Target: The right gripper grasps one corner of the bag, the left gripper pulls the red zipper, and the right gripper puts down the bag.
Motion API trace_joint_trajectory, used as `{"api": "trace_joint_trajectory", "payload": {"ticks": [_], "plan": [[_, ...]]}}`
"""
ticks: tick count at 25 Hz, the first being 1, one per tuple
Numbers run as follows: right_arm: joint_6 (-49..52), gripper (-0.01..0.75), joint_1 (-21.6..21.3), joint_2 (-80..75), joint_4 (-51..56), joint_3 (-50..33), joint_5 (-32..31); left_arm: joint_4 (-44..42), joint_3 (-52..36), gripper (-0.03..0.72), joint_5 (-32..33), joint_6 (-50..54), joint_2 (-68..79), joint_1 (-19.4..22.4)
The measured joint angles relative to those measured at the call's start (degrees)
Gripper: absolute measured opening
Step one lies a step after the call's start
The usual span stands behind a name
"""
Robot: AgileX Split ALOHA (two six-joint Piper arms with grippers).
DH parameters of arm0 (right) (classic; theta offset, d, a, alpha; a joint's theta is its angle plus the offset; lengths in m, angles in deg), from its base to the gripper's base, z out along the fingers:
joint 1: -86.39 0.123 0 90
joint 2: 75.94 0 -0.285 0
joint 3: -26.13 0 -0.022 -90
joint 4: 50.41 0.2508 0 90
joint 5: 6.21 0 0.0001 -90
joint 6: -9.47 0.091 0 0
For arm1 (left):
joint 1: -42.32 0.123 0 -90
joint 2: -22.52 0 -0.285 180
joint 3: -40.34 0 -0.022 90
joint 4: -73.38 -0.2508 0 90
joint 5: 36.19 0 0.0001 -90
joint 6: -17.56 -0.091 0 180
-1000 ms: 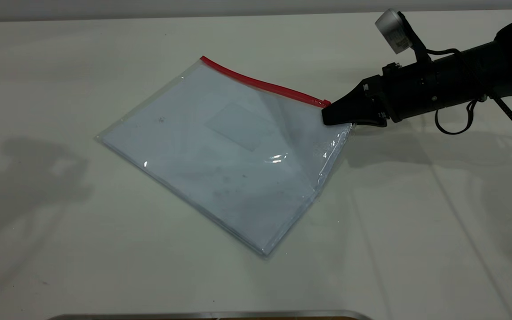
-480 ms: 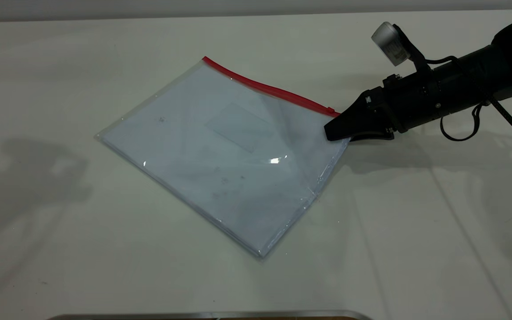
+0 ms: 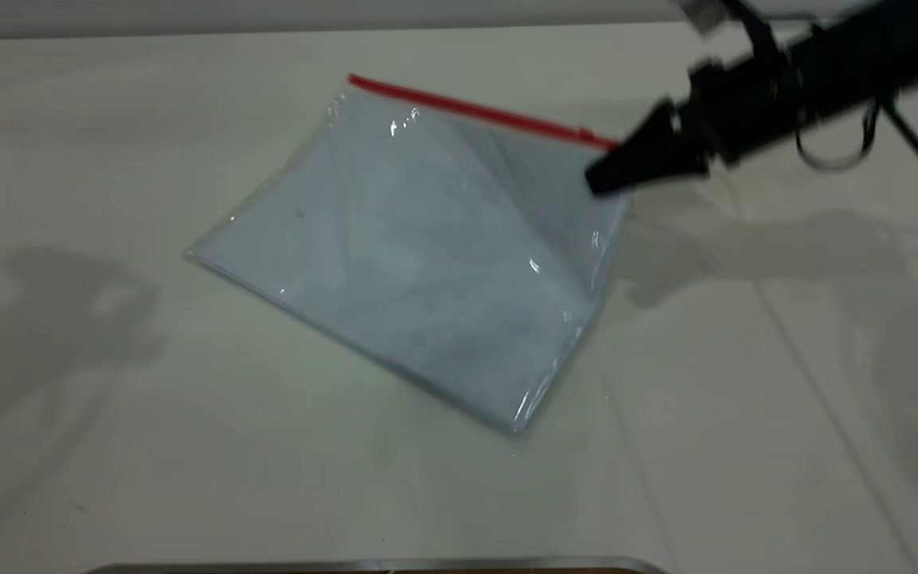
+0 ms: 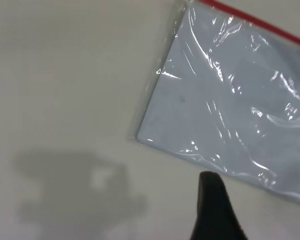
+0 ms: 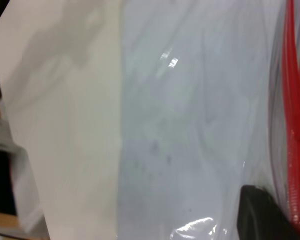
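Observation:
The bag (image 3: 427, 263), a clear pouch with white sheets inside, lies mid-table with its far right corner raised. The red zipper (image 3: 475, 112) runs along the bag's far edge, and its slider tab (image 3: 584, 134) sits near the held corner. My right gripper (image 3: 598, 182) is shut on that corner and holds it above the table. The near left part of the bag rests on the surface. The right wrist view shows the bag (image 5: 190, 125) and the red zipper (image 5: 296, 100) close up. My left gripper (image 4: 210, 200) is outside the exterior view and hovers off the bag's (image 4: 240, 100) near edge.
The white table (image 3: 108, 399) surrounds the bag. A metal rim (image 3: 379, 564) runs along the table's front edge. The table's back edge (image 3: 188, 32) lies beyond the zipper. The right arm's shadow falls to the right of the bag.
My right gripper has risen with the bag's corner. The zipper edge has lifted off the table, the pouch now tents up, and the bag has shifted slightly right.

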Motion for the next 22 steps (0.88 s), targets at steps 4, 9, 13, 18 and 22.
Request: {"api": "trace_joint_trajectory", "payload": {"ticks": [4, 9, 13, 18, 22], "plan": [[1.7, 0.034, 5.24, 5.08, -2.05, 2.62, -0.56, 0.13, 0.0, 0.519, -0.43, -1.89, 0.19, -2.17], [3.83, 0.034, 14.64, 7.87, -11.96, 3.67, -6.28, 1.87, 0.0, 0.519, -0.91, -4.2, 3.27, -5.48], [9.3, 0.034, 16.07, 8.94, -23.21, 3.6, -3.94, 4.65, 0.0, 0.519, -1.68, -9.72, 7.53, -7.75], [10.39, 0.034, 14.87, 11.07, -22.69, 3.61, 1.99, 14.02, 3.12, 0.519, -2.08, -21.03, 14.07, -9.88], [8.96, 0.034, 15.45, 11.31, -16.39, 4.18, 4.13, 25.01, 7.61, 0.519, -0.99, -32.5, 20.29, -10.26]]}}
